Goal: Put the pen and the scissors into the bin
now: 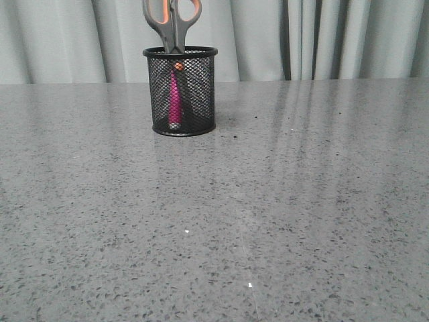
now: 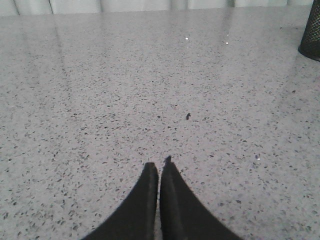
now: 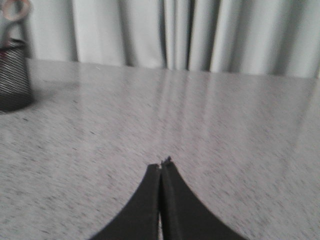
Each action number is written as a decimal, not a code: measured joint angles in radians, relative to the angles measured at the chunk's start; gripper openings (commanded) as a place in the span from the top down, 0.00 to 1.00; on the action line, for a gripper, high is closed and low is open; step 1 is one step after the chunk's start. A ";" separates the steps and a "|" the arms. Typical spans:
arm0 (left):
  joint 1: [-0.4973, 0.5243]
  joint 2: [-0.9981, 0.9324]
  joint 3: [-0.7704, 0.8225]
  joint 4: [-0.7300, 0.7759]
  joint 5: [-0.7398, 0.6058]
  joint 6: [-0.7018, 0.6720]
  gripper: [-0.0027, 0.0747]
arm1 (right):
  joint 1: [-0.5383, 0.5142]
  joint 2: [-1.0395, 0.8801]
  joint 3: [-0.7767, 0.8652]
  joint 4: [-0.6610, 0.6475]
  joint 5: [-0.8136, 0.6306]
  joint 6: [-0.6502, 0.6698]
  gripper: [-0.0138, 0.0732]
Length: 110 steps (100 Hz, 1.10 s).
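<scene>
Both items already stand in the black mesh bin (image 1: 180, 91) far back on the speckled table (image 1: 268, 215): pink pen (image 1: 174, 100) inside, scissors (image 1: 172, 23) handles up. Left gripper (image 2: 159, 167) and right gripper (image 3: 160, 167) are pressed closed, empty; the task looks finished, calling only for rest

The front view faces forward across the table (image 1: 268, 221); both wrist views look low over it, each catching the bin (image 1: 180, 91).

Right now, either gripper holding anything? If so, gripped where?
Nothing held. The left gripper and right gripper are both shut on nothing. The pen and scissors stand in the bin.
</scene>
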 measured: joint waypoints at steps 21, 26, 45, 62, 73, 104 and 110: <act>0.000 0.000 0.000 0.000 0.000 0.000 0.99 | -0.047 -0.024 0.000 0.001 0.126 0.001 0.92; 0.000 0.000 0.000 0.000 0.000 0.000 0.99 | -0.047 -0.040 0.000 0.005 0.161 0.001 0.92; 0.000 0.000 0.000 0.000 0.000 0.000 0.99 | -0.047 -0.058 0.000 0.006 0.267 0.001 0.92; 0.000 0.000 0.000 0.000 0.000 0.000 0.99 | -0.047 -0.060 0.000 0.006 0.267 0.001 0.92; 0.000 0.000 0.000 0.000 0.000 0.000 0.99 | -0.047 -0.060 0.000 0.006 0.268 0.001 0.92; 0.000 0.000 0.000 0.000 0.000 0.000 0.99 | -0.047 -0.060 0.000 0.006 0.268 0.002 0.92; 0.000 0.000 0.000 0.000 0.000 0.000 0.99 | -0.047 -0.060 0.000 0.006 0.268 0.002 0.92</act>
